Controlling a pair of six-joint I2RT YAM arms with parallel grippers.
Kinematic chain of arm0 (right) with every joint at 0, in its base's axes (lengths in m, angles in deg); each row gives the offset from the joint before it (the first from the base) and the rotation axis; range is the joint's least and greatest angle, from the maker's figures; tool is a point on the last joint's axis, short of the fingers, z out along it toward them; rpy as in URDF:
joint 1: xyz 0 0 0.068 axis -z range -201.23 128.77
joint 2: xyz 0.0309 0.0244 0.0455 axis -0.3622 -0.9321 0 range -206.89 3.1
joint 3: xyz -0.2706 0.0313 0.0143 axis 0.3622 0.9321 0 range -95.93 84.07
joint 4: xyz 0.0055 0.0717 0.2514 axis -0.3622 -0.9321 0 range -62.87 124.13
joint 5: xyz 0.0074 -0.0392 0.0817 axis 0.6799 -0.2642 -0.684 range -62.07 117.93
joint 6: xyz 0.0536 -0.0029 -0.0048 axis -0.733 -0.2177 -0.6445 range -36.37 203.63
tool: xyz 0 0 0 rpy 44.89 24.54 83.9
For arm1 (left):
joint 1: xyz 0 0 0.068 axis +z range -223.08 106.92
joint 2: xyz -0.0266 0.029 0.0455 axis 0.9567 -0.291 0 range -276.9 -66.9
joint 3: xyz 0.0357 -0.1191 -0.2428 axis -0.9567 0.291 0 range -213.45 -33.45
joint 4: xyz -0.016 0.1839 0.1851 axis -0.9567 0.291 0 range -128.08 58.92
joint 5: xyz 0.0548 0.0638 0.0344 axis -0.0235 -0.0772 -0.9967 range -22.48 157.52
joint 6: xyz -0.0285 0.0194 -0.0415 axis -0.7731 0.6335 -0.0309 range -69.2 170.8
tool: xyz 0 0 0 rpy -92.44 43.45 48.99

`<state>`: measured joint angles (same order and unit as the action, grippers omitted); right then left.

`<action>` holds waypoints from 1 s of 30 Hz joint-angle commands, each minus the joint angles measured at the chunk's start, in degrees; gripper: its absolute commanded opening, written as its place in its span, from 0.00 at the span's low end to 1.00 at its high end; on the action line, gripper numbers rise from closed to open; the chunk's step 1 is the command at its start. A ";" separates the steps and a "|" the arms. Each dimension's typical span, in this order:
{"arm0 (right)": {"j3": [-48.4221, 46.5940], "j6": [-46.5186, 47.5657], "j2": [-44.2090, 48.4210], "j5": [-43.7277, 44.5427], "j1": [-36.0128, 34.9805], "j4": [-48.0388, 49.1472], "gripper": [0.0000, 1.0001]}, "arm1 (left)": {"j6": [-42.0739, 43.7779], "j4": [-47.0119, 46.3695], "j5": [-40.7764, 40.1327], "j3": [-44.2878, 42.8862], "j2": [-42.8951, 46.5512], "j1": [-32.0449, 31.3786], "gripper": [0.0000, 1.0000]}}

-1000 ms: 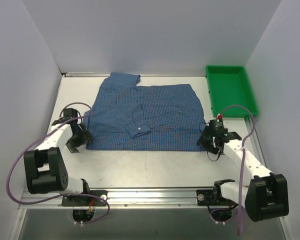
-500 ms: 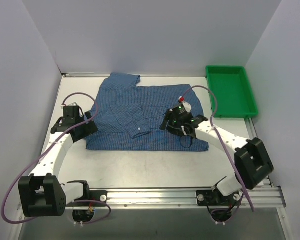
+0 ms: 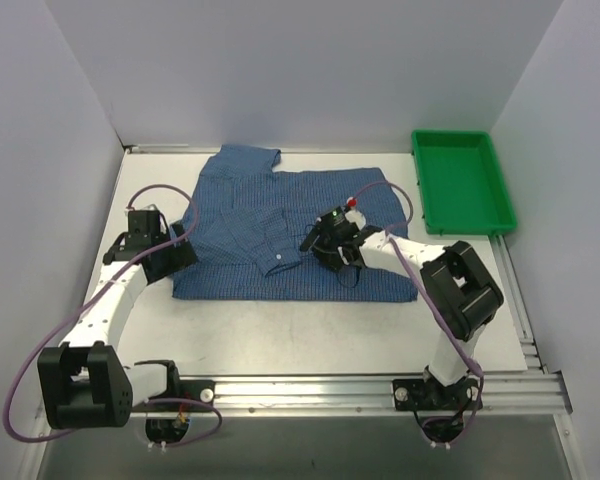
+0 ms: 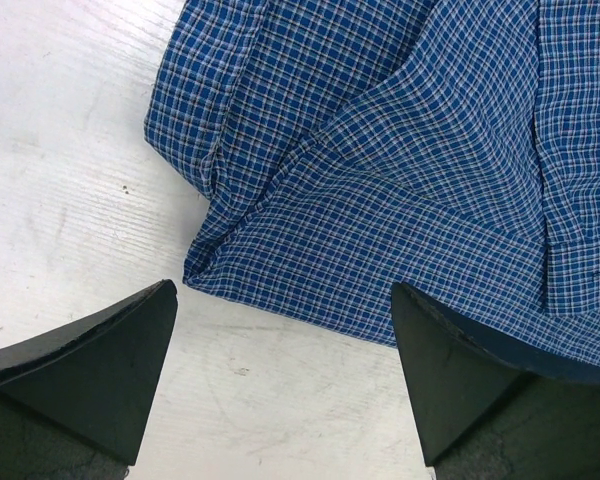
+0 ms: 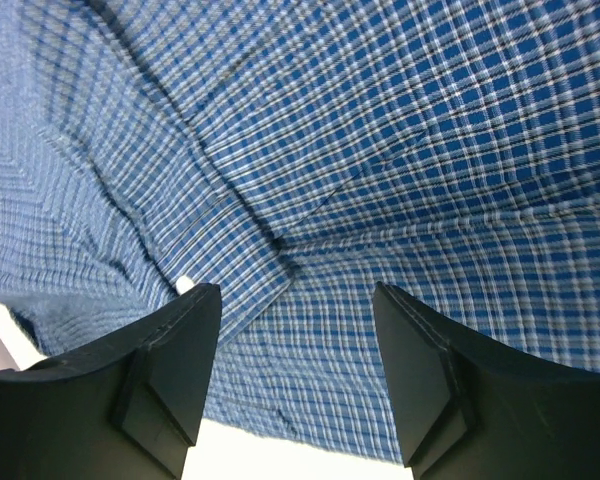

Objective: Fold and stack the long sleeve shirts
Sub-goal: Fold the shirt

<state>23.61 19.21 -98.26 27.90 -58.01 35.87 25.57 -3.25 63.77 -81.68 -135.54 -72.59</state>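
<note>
A blue fine-checked long sleeve shirt (image 3: 280,215) lies flat and partly folded on the white table, collar toward the back left, a cuff with a white button (image 3: 279,262) folded across its middle. My left gripper (image 3: 177,255) is open and empty at the shirt's near left corner (image 4: 195,270), its fingers over bare table. My right gripper (image 3: 312,243) is open and empty, low over the shirt's middle near the cuff; checked cloth (image 5: 380,180) fills its view between the fingers.
A green tray (image 3: 463,181) stands at the back right. Grey walls close in the table on three sides. The aluminium rail with the arm bases runs along the near edge (image 3: 310,385).
My right gripper has swung left from the shirt's right edge to over its middle. My left gripper has moved up to the shirt's near left corner.
</note>
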 commanded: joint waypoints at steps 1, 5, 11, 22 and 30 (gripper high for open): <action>-2.02 -4.13 -1.81 0.56 -0.58 2.39 0.61 | -0.17 -2.31 1.20 -0.03 -0.09 0.47 0.97; -2.90 -5.09 -3.84 -1.35 -1.10 2.92 0.60 | -0.34 -2.40 2.69 -0.11 -0.53 0.83 0.97; -2.81 -7.03 -6.48 -2.95 -1.98 6.52 0.59 | -0.34 -2.40 2.26 0.06 -0.53 0.83 0.97; -5.27 -8.00 -9.64 -3.49 -2.86 9.07 0.51 | -0.25 -2.31 2.34 0.24 -0.97 0.83 0.97; -6.42 -7.47 -10.09 -2.43 -2.87 8.81 0.26 | -0.25 -2.40 2.25 0.33 -1.14 0.83 0.97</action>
<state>19.43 11.82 -107.48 23.85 -60.39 44.24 25.54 -3.27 65.45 -81.68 -136.53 -72.18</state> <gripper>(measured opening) 0.299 0.974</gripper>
